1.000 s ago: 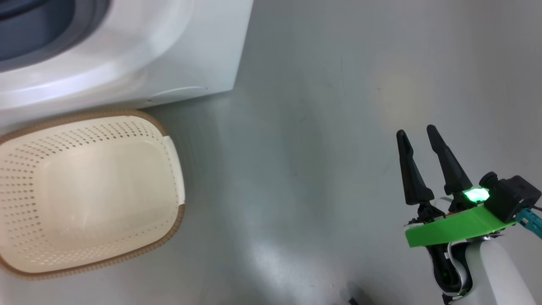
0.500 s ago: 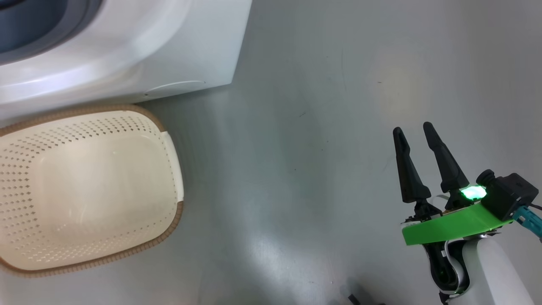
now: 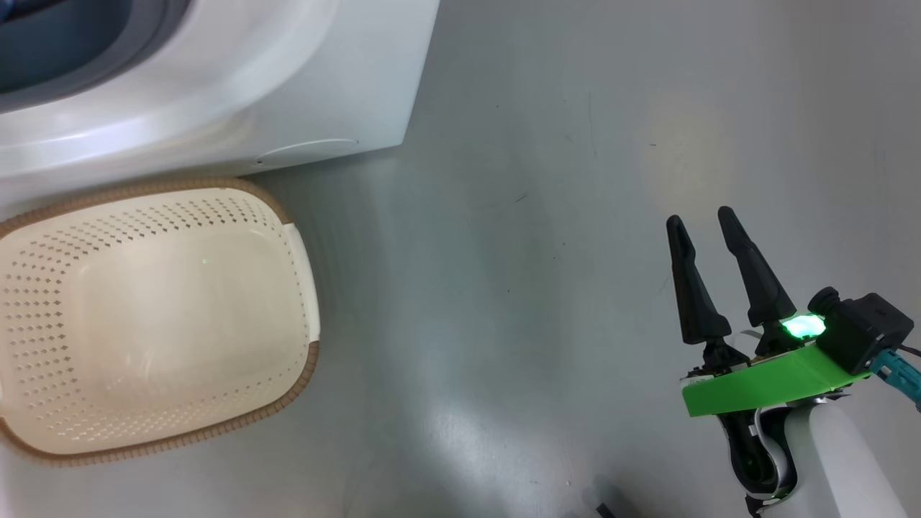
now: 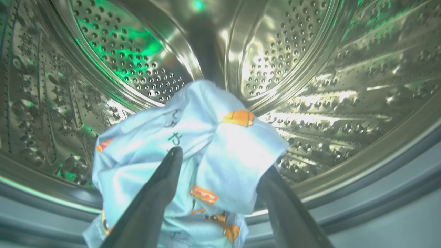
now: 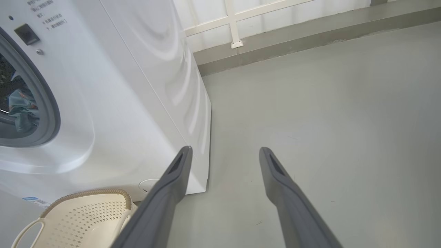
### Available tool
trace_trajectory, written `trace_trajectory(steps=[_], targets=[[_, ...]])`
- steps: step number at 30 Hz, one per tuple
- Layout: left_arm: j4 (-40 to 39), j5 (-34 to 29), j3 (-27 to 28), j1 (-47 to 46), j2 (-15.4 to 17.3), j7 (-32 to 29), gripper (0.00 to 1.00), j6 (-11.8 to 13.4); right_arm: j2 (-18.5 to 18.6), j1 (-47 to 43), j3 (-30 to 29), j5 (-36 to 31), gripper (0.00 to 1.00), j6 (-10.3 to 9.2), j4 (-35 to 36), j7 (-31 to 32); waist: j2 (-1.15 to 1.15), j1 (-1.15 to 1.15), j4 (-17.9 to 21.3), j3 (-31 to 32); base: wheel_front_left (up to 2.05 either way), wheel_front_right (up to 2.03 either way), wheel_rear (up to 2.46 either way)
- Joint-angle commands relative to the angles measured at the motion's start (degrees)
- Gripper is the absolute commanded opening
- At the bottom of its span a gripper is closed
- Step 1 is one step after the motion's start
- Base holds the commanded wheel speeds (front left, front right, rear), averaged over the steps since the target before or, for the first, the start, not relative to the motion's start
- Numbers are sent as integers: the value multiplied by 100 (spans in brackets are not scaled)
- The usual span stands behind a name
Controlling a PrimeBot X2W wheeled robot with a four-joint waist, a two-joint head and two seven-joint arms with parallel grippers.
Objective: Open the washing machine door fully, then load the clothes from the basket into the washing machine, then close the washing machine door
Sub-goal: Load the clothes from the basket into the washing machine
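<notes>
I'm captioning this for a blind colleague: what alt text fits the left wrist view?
Light blue clothes with orange cartoon prints sit bunched between the left gripper's spread dark fingers, at the mouth of the washing machine, whose perforated steel drum gleams behind with green glints.

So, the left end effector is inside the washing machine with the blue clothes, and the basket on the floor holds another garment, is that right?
Not quite: the head view shows the basket on the floor empty. The rest stands: the left end effector is inside the washing machine with the blue clothes.
</notes>
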State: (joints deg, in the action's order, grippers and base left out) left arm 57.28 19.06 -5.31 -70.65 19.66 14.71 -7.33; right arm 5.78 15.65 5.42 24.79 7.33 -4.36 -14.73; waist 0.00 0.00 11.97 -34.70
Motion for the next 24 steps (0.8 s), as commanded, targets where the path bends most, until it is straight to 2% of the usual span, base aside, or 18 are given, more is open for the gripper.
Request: trace_trajectory(steps=[1,6,12,24], targets=[[32,39,-13,-137,305,29,100,-15,37,-33,144,-9,100,16,109,-27,0,0,0,2,0,0,0],[105,93,-131,-220,373,29,100,-15,18,-30,141,-6,100,16,111,-27,0,0,-9,10,0,0,0],[-223,180,-76,-25,336,29,100,-15,15,-59,105,-16,100,16,122,-27,0,0,-65,22,0,0,0],[-1136,195,360,922,6,29,100,-15,109,-115,56,-45,100,16,135,-27,0,0,-286,184,0,0,0]])
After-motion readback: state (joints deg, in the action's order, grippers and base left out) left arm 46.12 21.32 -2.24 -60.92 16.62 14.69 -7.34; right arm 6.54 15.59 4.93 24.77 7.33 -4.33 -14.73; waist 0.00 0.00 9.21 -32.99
